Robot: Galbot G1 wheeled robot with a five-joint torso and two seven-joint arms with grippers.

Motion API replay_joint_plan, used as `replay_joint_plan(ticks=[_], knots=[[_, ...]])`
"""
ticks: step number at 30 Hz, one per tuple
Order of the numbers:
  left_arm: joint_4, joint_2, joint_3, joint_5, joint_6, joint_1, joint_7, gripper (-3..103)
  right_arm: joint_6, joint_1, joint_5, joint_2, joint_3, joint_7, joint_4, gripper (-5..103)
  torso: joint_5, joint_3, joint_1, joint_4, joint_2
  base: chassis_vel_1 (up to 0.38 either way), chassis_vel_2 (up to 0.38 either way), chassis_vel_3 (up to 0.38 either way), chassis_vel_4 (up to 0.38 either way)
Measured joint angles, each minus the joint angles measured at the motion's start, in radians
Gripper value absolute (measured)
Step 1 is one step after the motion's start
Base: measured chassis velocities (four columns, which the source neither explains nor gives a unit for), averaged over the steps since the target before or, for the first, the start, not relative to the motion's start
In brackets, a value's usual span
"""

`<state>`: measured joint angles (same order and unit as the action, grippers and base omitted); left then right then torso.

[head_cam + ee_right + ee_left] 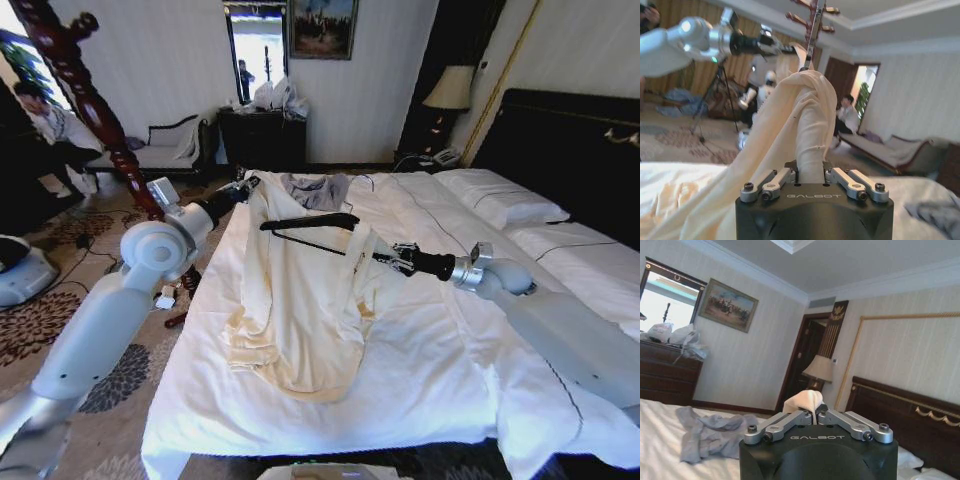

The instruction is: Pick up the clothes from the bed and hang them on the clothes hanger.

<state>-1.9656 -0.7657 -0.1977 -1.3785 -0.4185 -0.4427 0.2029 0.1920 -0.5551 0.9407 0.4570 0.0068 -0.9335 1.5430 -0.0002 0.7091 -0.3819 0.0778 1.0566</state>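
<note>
Clothes [300, 300]: one cream garment on bed [440, 370]; left gripper [247, 184], right gripper [395, 256] jaws each clamped on it.

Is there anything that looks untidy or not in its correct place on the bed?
Yes. A small grey garment lies crumpled on the bed near the far edge. The cream robe is bunched, held up by the left gripper and right gripper.

One cream robe [300, 300], one black hanger [305, 222], two pillows [500, 200], one lamp [450, 90].
</note>
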Motion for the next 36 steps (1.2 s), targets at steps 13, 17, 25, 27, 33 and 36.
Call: replay_joint_plan(ticks=[13, 17, 25, 27, 33, 36], knots=[[-0.023, 0.001, 0.013, -0.027, -0.006, 0.008, 0.0, 1, 0.004, -0.006, 0.006, 0.015, 0.004, 0.048, -0.015, 20, 0.0003, 0.0, 0.0, -0.0001, 0.0, 0.0, 0.0, 0.0, 0.0], [-0.038, -0.018, 0.025, -0.031, -0.008, -0.001, 0.0, 1, 0.002, 0.002, 0.025, 0.023, -0.001, 0.082, -0.001, 20, 0.0002, 0.0, 0.0, -0.0001, 0.0, 0.0, 0.0, 0.0, 0.0], [-0.039, -0.056, 0.053, -0.009, -0.009, -0.028, -0.009, 1, 0.0, 0.012, 0.053, 0.034, -0.007, 0.092, 0.021, 20, 0.0003, 0.0, 0.0, -0.0001, 0.0, 0.0, 0.0, 0.0, 0.0], [-0.036, -0.067, 0.068, 0.003, -0.005, -0.032, -0.01, 1, 0.0, 0.013, 0.067, 0.034, -0.007, 0.095, 0.038, 20, 0.0002, 0.0, 0.0, -0.0002, 0.0, 0.0, 0.0, 0.0, 0.0], [-0.024, -0.112, 0.098, 0.024, 0.013, -0.009, -0.013, 1, -0.001, 0.009, 0.075, 0.038, -0.012, 0.098, 0.071, 20, 0.0002, 0.0, 0.0, -0.0002, 0.0, 0.0, 0.0, 0.0, 0.0], [-0.009, -0.143, 0.12, 0.029, 0.017, 0.026, -0.014, 1, -0.007, 0.0, 0.063, 0.043, -0.022, 0.098, 0.09, 20, 0.0002, 0.0, 0.0, 0.0002, 0.0, 0.0, 0.0, 0.0, 0.0]])
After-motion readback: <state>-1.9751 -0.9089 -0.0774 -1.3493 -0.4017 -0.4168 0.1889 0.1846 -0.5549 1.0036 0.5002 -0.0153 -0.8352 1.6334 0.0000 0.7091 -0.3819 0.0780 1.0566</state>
